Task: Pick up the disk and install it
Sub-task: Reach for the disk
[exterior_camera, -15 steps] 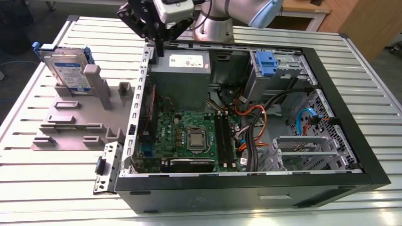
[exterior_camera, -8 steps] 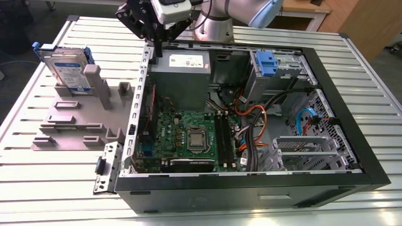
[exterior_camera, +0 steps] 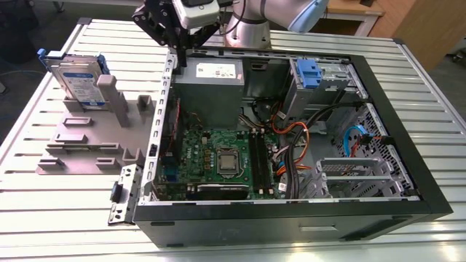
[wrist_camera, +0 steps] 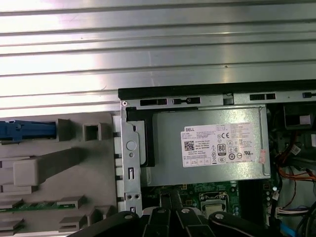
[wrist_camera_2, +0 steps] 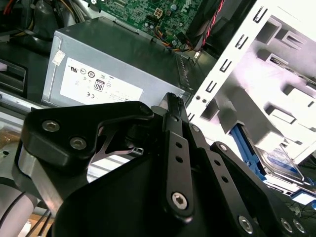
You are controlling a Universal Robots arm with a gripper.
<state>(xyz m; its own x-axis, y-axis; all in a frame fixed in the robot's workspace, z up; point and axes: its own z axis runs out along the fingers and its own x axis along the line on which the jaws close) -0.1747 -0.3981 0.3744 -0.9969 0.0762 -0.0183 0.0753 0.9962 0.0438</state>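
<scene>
one disk (exterior_camera: 75, 79) stands upright in the grey holder (exterior_camera: 80, 143); the gripper (exterior_camera: 182, 52), closed on nothing, hangs well apart, so a clean grasp likely needs jaws opened and squared.

The arm (exterior_camera: 251, 27) stands behind the far wall of the computer case (exterior_camera: 291, 221), its pale grey column upright. A blue-capped joint (exterior_camera: 306, 11) sits above that wall, toward the exterior view's right. From there the wrist reaches toward the exterior view's left and carries the black end effector (exterior_camera: 182, 50), which points downward over the case's far rim, near the corner on the exterior view's left. In the second wrist view the end effector (wrist_camera_2: 170, 101) has its black link bars drawn together, with the fingertips meeting and nothing held between them.
</scene>
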